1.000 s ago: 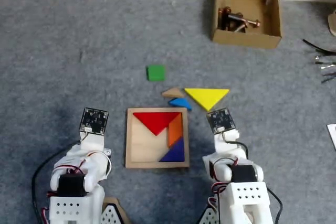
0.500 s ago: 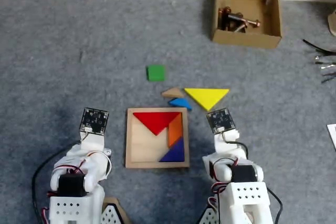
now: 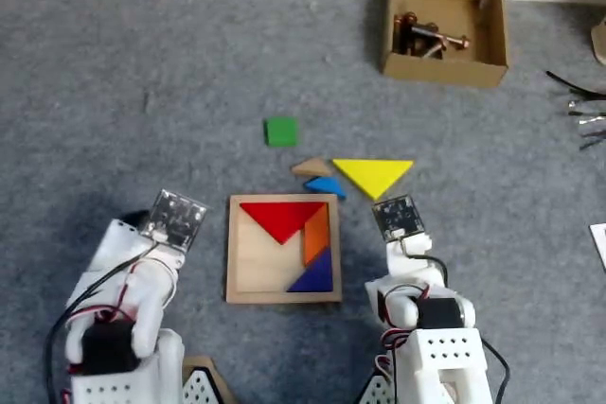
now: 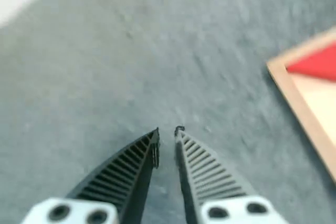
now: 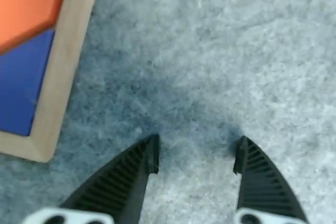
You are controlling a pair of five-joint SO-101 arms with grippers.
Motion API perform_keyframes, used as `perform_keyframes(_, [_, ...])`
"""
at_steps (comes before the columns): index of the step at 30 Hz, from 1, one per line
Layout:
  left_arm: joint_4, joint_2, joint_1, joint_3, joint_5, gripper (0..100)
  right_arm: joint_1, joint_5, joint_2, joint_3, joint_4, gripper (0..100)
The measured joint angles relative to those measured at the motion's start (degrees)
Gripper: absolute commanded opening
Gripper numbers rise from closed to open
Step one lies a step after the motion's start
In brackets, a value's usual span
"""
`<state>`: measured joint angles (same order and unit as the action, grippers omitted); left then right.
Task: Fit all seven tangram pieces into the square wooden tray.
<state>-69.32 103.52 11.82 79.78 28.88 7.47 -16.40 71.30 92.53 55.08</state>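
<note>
Three pieces lie in the wooden tray: a red triangle along the far edge, an orange piece against the side nearest the right arm, and a dark blue triangle in the near corner on that same side. The remaining tray floor is plain wood.

Four pieces lie outside on the grey carpet. The green square sits alone, well beyond the tray. The tan triangle, light blue piece and yellow triangle bunch together just past the tray's far corner on the right arm's side. The light blue one is just beside the tray rim.

The left gripper is over bare carpet beside the tray's left edge. Its fingers are almost together with only a thin slit between the tips, and it grips nothing.

The right gripper is over carpet just beside the tray's near right corner, close to the dark blue triangle. Its fingers are spread wide, with nothing between them and nothing touched.

A cardboard box of metal bits stands far off at the table's back.
</note>
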Motion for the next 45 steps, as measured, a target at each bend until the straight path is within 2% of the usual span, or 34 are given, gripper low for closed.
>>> perform_keyframes(4, [-0.1,-6.4,-2.7,-4.2,0.0,7,0.0,0.0,0.0,0.1,0.0,22.1])
perform_keyframes(10, [6.7,-28.8,-6.9,-13.5,-1.2,7,0.0,0.0,0.0,0.1,0.0,22.1])
perform_keyframes(15, [7.5,-45.8,-9.9,-24.3,-5.7,7,0.0,0.0,0.0,0.1,0.0,22.1])
perform_keyframes(21, [7.5,-61.1,-12.4,-30.6,-6.3,7,0.0,0.0,0.0,0.1,0.0,22.1])
perform_keyframes(32, [7.5,-69.8,-12.8,-34.2,-6.3,7,0.0,0.0,0.0,-0.9,2.5,21.9])
perform_keyframes(34, [7.5,-69.8,-12.8,-34.2,-6.3,8,-0.1,0.0,0.0,-1.1,3.1,18.4])
perform_keyframes(38, [7.5,-70.2,-16.2,-34.2,-6.3,8,-1.1,0.0,0.0,-1.6,3.4,0.0])
perform_keyframes(40, [7.6,-70.2,-18.2,-34.2,-6.3,8,-1.9,0.0,-0.1,-2.1,3.6,2.9])
perform_keyframes(45, [8.0,-70.2,-22.0,-34.2,-6.3,8,-5.7,0.0,-0.2,-2.7,4.5,0.5])
